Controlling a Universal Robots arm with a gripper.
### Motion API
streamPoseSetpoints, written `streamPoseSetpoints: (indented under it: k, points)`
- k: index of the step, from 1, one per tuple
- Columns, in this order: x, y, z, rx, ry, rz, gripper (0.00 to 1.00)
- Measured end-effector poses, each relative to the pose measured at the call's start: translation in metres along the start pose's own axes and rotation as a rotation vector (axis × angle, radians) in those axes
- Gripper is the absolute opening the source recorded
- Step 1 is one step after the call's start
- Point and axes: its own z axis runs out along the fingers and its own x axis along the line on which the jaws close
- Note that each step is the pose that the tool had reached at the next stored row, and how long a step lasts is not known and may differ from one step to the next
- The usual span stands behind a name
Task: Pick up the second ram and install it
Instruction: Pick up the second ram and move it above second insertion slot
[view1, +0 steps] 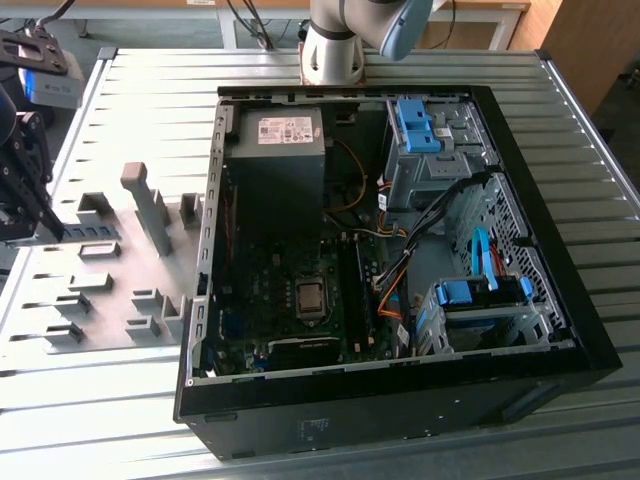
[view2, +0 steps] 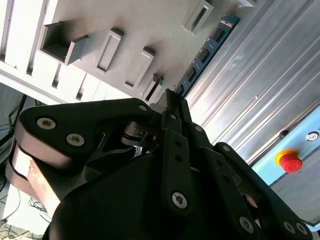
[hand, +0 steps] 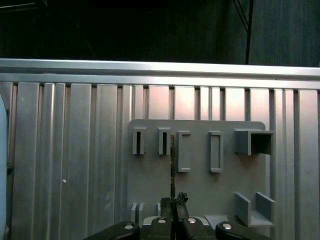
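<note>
The second ram (view2: 207, 52) is a narrow blue-green stick with black chips, standing on edge along the grey holder plate (view2: 150, 25). My gripper (view2: 172, 102) is shut on its near end. In the first wrist view the ram (hand: 172, 160) appears edge-on as a thin dark line between the holder slots, and the fingertips (hand: 181, 199) pinch its near end. At the exterior view's left, the black gripper (view1: 50, 232) is low over the plate and the stick (view1: 90, 233) reaches out from it. I cannot tell whether the stick is lifted off the plate.
An open black computer case (view1: 560, 330) lies at the exterior view's right, its motherboard (view1: 300, 300) exposed, with cables and blue drive latches (view1: 415, 125). Grey holder blocks (view1: 145, 205) stand on the plate. A ribbed metal table (view1: 150, 90) carries everything. A red button (view2: 289, 161) sits nearby.
</note>
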Motion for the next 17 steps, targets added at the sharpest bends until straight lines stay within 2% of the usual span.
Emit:
streamPoseSetpoints:
  k: [17]
  points:
    - [-0.0007,0.0005,-0.0158,0.0001,-0.0001,0.0,0.14]
